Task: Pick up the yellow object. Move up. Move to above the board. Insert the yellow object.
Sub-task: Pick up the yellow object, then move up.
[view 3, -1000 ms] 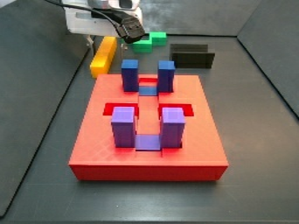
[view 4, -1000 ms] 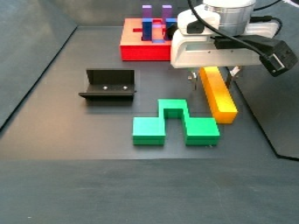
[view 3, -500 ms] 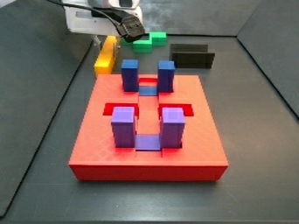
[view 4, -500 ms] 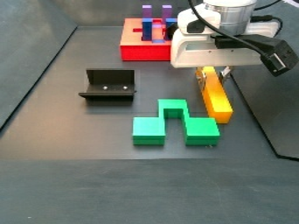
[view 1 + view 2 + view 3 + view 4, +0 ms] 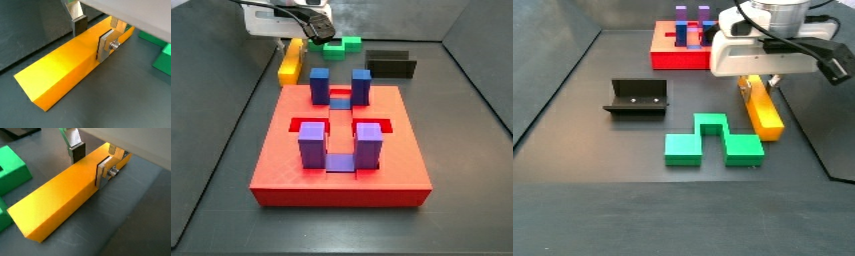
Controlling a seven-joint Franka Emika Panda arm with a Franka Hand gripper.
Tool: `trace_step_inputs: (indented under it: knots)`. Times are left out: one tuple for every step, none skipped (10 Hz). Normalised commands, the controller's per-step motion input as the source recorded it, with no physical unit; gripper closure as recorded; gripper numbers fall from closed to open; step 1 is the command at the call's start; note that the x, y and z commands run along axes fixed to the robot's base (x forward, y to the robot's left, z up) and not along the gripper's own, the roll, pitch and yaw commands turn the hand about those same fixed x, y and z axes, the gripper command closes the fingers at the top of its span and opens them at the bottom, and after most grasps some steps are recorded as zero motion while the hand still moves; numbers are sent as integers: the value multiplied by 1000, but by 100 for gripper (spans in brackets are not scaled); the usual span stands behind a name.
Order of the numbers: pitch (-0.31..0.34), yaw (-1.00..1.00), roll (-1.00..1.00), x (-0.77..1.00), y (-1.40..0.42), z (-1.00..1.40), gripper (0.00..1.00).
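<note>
Even, soft light — soft, faint shadows

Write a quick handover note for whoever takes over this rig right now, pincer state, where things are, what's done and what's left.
Pincer: down over the yellow object, one finger on each long side, near one end; it is clamped.
Yellow object: on the floor beside the green notched block.
Board: apart from the bar, its slots not filled by it.
Done: approach, grip.
Left: lift, carry above the board, insert.

I see the dark floor (image 5: 593, 190) carrying the board (image 5: 676, 58), the fixture (image 5: 637, 99) and the green notched block (image 5: 711, 143). The yellow object (image 5: 762, 108) lies beside that block, under the gripper (image 5: 762, 82). A black bracket (image 5: 392, 66) sits behind the board.
</note>
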Motion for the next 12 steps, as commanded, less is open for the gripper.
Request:
trace_step_inputs:
  knots:
    - [0,0,0,0,0,0,100]
    - [0,0,0,0,0,0,100]
    - [0,0,0,0,0,0,100]
    - [0,0,0,0,0,0,100]
    - [0,0,0,0,0,0,100]
    - [0,0,0,0,0,0,100]
    - [0,0,0,0,0,0,100]
    - [0,0,0,0,0,0,100]
    - [0,0,0,0,0,0,100]
    - [0,0,0,0,0,833,100]
    - [25,-2,-3,-39,-17,798,100]
    - [57,-4,11,-77,-9,505,100]
